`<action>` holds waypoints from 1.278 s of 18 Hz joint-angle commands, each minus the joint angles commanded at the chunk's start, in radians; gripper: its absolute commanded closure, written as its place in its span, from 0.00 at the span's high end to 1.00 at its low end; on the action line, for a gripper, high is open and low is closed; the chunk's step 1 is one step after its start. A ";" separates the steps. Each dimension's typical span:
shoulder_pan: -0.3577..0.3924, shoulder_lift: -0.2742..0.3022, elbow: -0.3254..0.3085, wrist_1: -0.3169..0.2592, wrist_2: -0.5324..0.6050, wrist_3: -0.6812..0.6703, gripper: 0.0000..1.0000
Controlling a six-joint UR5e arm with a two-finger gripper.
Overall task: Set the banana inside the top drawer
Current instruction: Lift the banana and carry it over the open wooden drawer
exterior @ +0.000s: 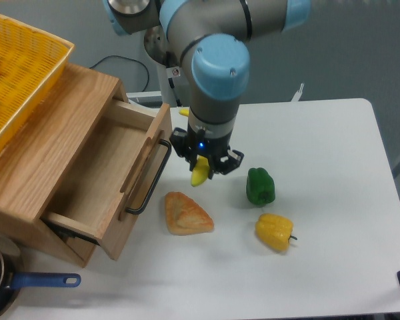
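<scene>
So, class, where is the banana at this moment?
The banana hangs in the gripper above the table, just right of the open top drawer and its handle, above the bread piece.
</scene>
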 joint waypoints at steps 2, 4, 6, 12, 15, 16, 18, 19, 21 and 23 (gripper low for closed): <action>-0.003 0.006 0.002 -0.018 -0.003 0.000 0.11; -0.008 0.006 0.002 -0.026 -0.005 0.000 0.11; -0.011 0.008 0.002 -0.060 -0.005 -0.002 0.11; 0.000 0.037 0.003 -0.112 -0.075 0.000 0.11; 0.002 0.060 0.020 -0.112 -0.113 -0.002 0.11; 0.000 0.060 0.023 -0.110 -0.123 -0.003 0.11; -0.005 0.061 0.034 -0.112 -0.134 -0.005 0.11; -0.005 0.068 0.035 -0.112 -0.138 -0.005 0.11; -0.005 0.092 0.037 -0.107 -0.143 -0.003 0.11; -0.005 0.092 0.049 -0.106 -0.179 -0.003 0.11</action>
